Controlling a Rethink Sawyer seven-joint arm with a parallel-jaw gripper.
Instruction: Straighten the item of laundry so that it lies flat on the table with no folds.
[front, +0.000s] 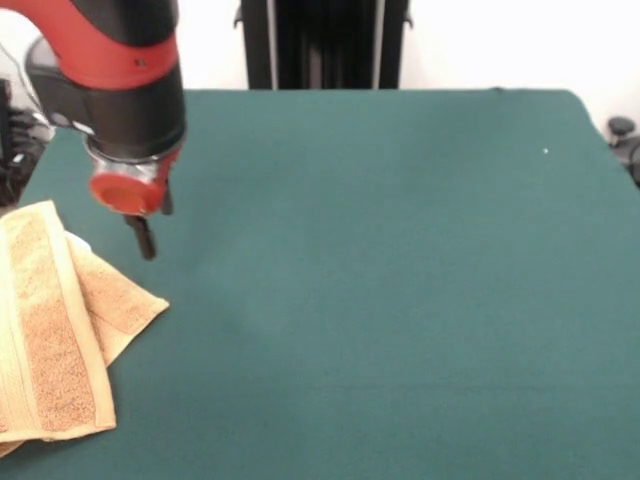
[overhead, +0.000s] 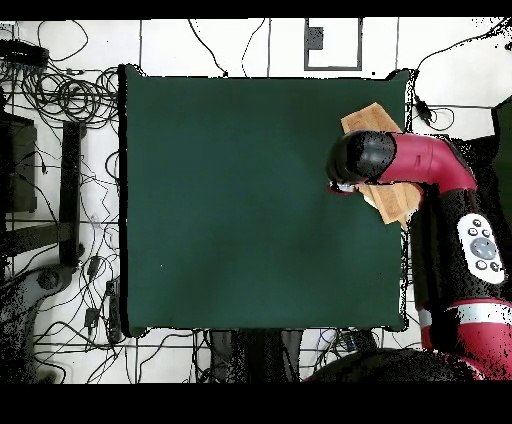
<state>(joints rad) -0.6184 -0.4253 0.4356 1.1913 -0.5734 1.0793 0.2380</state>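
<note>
The tan-orange towel (front: 60, 320) lies at the left edge of the green table (front: 400, 280), folded over itself in layers, with a flat woven band along its long side. One corner sticks out to the right. It runs past the picture's left edge. My gripper (front: 155, 222) hangs just above the table beside the towel's upper right corner, open and empty, with a small gap between its dark fingers. In the overhead view the towel (overhead: 374, 122) lies at the table's right edge, partly under my arm (overhead: 400, 160).
The pedestal's black column (front: 325, 45) stands behind the table's far edge. Cables and stands (overhead: 60, 130) lie on the floor beside the table. A black knob (front: 622, 128) shows at the far right corner.
</note>
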